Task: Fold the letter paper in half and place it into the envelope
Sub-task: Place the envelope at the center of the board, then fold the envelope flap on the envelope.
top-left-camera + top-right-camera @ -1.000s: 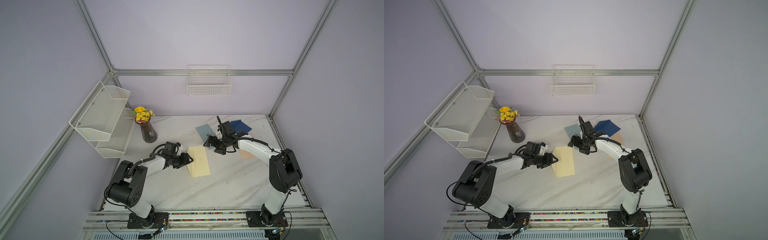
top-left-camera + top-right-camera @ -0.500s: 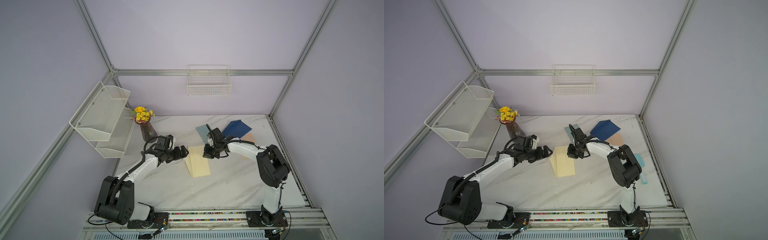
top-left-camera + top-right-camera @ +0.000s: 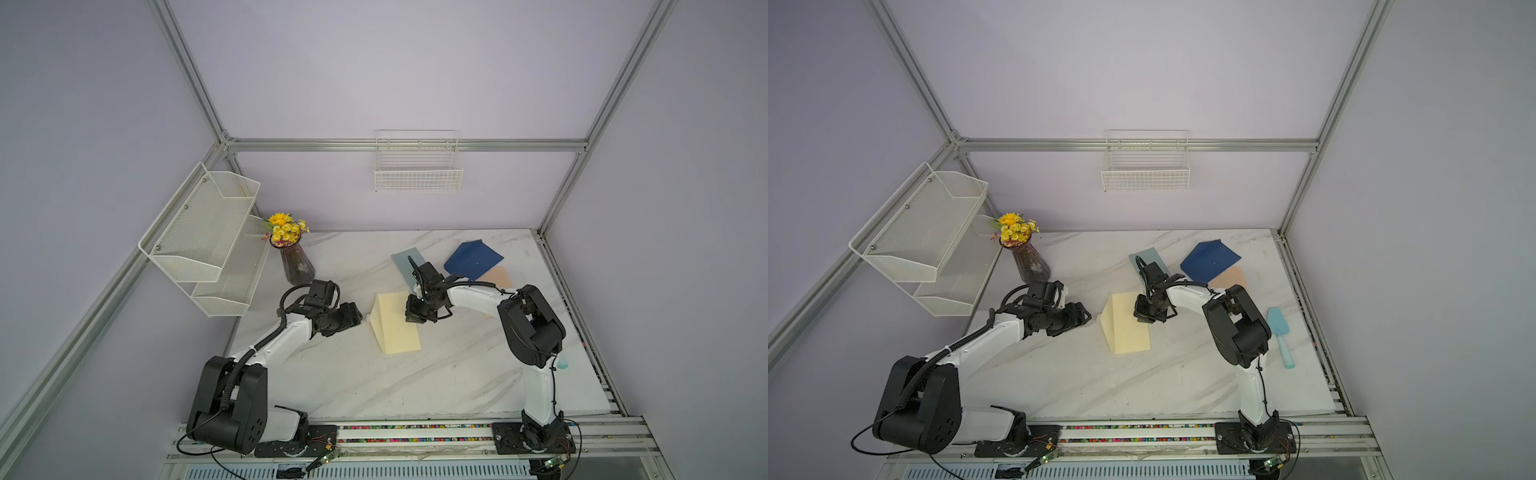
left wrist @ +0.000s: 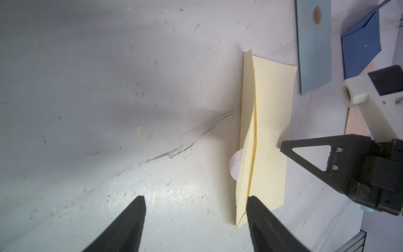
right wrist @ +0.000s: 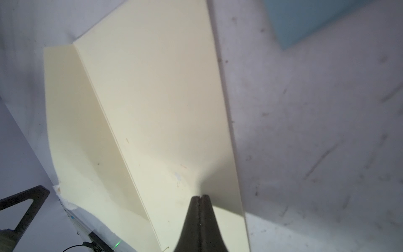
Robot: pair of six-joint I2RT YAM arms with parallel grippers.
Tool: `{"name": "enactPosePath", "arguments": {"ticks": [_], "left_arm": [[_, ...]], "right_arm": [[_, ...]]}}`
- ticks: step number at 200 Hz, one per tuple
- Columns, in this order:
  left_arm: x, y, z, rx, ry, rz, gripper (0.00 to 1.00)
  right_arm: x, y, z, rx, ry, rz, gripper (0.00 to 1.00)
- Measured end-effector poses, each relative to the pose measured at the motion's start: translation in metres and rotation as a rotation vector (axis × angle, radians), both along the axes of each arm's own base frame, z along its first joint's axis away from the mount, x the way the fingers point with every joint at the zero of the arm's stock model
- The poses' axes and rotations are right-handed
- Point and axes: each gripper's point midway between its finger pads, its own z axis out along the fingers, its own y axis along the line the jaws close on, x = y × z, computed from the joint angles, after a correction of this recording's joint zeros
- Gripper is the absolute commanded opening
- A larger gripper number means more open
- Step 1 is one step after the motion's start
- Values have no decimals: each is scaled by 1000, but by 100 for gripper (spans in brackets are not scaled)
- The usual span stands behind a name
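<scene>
Cream envelope, edge beneath closed right end effector [image 5: 199, 198]

So there's a pale yellow envelope lying mid-desk [image 3: 374, 386], but its flap's not closed yet. The pointed flap, with a round white seal, pokes out along one long side [image 5: 72, 122], and the layers gape a bit there [image 4: 250, 139]. Behind it, toward the back wall, the dark blue envelope [image 3: 473, 259] lies flat with its flap open. A light blue envelope [image 4: 314, 43] with a round brown seal lies nearer, not touching the pale yellow one.
</scene>
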Motion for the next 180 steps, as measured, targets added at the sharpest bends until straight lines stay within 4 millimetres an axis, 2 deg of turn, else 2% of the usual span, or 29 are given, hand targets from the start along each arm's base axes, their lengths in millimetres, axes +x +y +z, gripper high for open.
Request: {"name": "enactPosePath", "arguments": {"ticks": [24,39,73,101,119,157,180], "left_arm": [[0,-4,-13,-12,29,-12,18],[0,-7,-25,-29,62,-13,0],[1,-16,-45,-65,112,-33,0],[3,-27,-53,-89,127,-55,0],[7,-39,-46,-102,109,-84,0],[29,-72,-15,-139,10,-155,0],[36,-87,-11,-156,-8,-184,0]], "right_arm": [[-1,0,-2,-2,3,3,0],[-1,0,-2,-1,3,5,0],[-2,2,-2,13,12,13,0],[-3,5,-2,29,18,19,0],[-4,6,-2,35,21,23,0],[-4,9,-2,47,26,27,0],[-4,9,-2,52,28,29,0]]}}
